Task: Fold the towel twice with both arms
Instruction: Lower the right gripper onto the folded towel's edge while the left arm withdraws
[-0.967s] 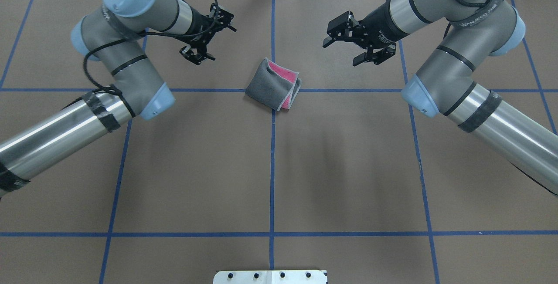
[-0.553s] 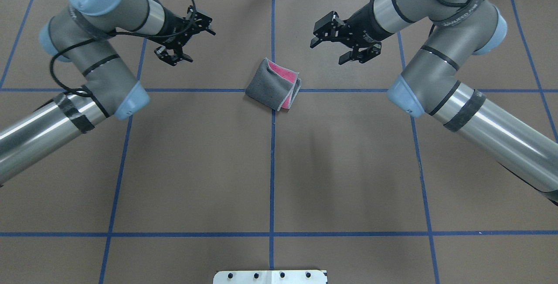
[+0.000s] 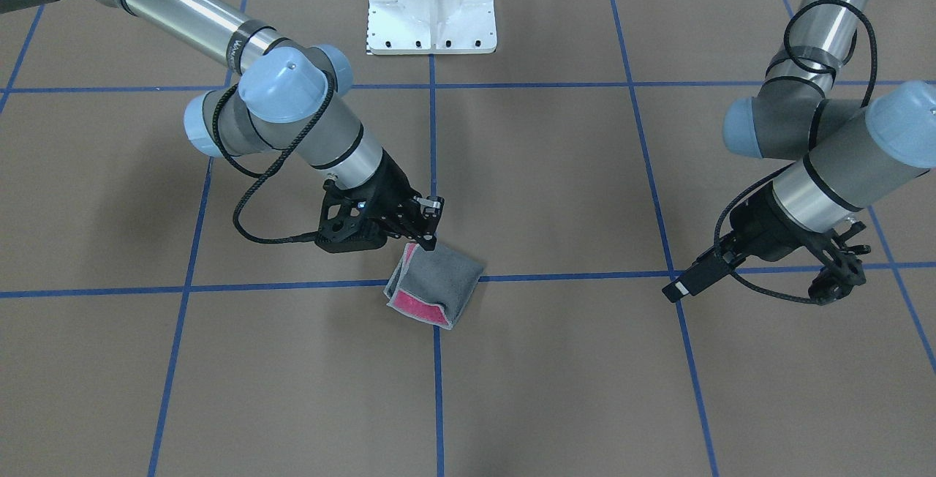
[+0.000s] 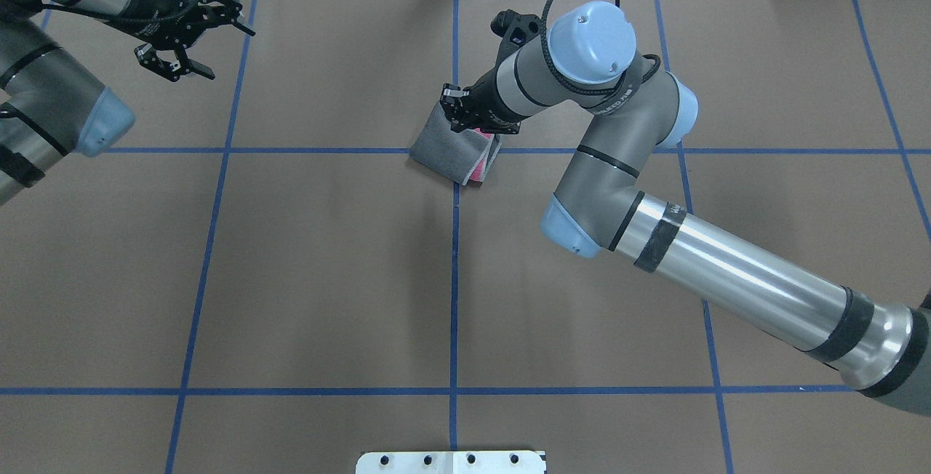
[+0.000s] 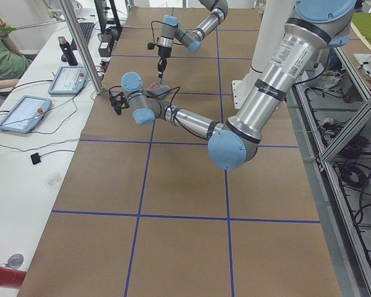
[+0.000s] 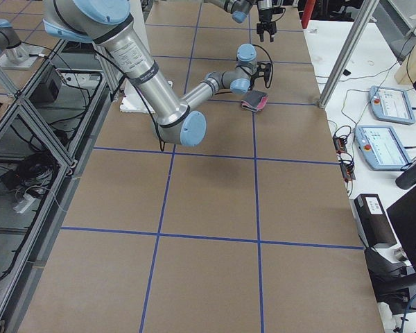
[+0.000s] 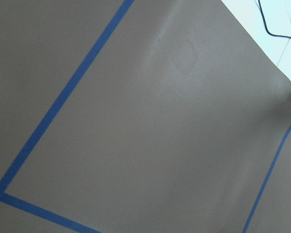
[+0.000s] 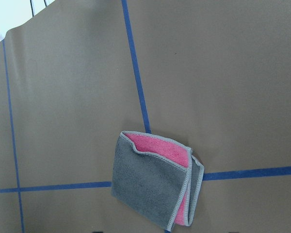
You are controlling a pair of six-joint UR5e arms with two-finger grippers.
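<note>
Black against the brown paper, the jaws of your left arm (image 4: 44, 96) hang spread and empty at the far left of the surface (image 4: 327, 263). They are well apart from the towel (image 4: 442, 145), and that wrist camera sees mostly paper and blue tape (image 4: 454, 278). Count that arm out of the coming move.

At the middle, the towel lies flat where two tape lines cross. By its layers it looks like a quarter-size packet, grey outermost, so I judge both folds made. It is close to square and has hardly any long axis. It sits at a slant to the tape grid. Its closed, all-grey folds face left. The stacked hems, with pink between them, face right and meet at the right-hand corner.

To the right, your right arm (image 4: 727, 270) reaches across and is by far the nearer. Its jaws hang over the towel. The overhead view sets them on the far corner and the front view on the near one, so I take them to be raised over the cloth. The right wrist camera agrees, showing the whole towel with bare paper around it. The jaws are shut, with nothing pinched. The towel lies straight below them, so your approach is downward, and the loose right-hand hems are what a careless pinch would disturb.
</note>
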